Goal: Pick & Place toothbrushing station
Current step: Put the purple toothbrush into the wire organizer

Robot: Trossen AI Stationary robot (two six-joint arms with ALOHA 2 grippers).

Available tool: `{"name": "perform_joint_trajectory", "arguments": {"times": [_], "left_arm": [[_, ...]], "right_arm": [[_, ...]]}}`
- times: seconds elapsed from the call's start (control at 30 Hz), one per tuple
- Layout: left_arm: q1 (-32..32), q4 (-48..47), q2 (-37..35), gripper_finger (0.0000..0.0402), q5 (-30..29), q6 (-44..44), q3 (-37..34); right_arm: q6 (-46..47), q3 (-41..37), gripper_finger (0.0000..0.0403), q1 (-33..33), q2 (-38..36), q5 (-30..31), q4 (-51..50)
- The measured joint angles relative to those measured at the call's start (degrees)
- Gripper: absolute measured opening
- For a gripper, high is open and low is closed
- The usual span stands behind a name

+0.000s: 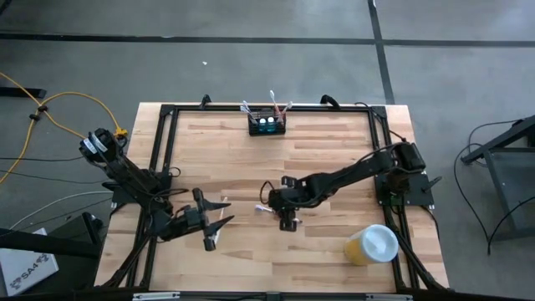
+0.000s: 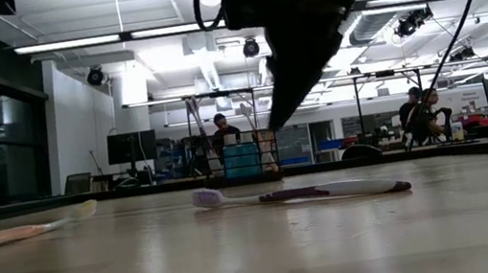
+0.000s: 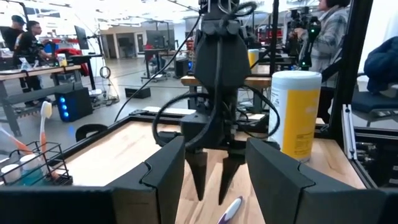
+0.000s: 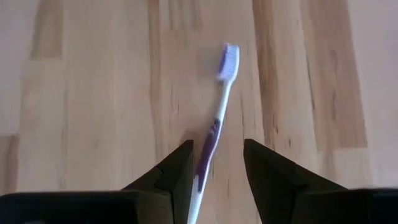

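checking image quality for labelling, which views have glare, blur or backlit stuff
Low view: ceiling lights glare, the right arm's gripper is a backlit silhouette, the near tabletop is soft. Right wrist view: the purple-and-white plastic toothbrush is slightly blurred. High view: even light.

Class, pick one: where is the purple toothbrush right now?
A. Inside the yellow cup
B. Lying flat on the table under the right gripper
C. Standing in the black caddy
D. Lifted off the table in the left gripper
B: the purple toothbrush lies flat on the table, its handle between the open fingers of the right gripper above it.
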Motion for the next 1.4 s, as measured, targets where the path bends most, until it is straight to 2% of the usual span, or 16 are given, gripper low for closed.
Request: {"name": "perform_joint_trajectory", "arguments": {"times": [0.17, 0.47, 0.77, 0.9, 1.1, 1.4], "left_arm": [[-0.64, 0.00, 0.00, 0.0168, -0.67, -0.01, 0.00], [-0.66, 0.06, 0.00, 0.0168, -0.64, -0.01, 0.00], [-0.66, 0.04, 0.00, 0.0168, -0.76, -0.01, 0.00], [-0.66, 0.05, 0.00, 0.0168, -0.74, -0.01, 0.00], [-0.64, 0.03, 0.00, 0.0168, -0.79, 0.01, 0.02], [-0.64, 0.04, 0.00, 0.0168, -0.78, 0.02, 0.02]], "right_arm": [[1.52, -0.54, 0.0133, 1.11, 0.09, 0.15, 1.44], [5.66, -6.93, 0.0133, 0.82, 0.09, 0.12, 7.27], [7.41, -10.82, 0.0133, 0.82, 1.67, -2.22, 12.19], [8.51, -11.90, 0.0133, 0.82, 3.02, -4.72, 15.04], [9.43, -12.37, 0.0133, 1.10, 3.73, -5.34, 18.00], [8.71, -12.35, 0.0133, 1.19, 4.42, -3.20, 18.59]]}}
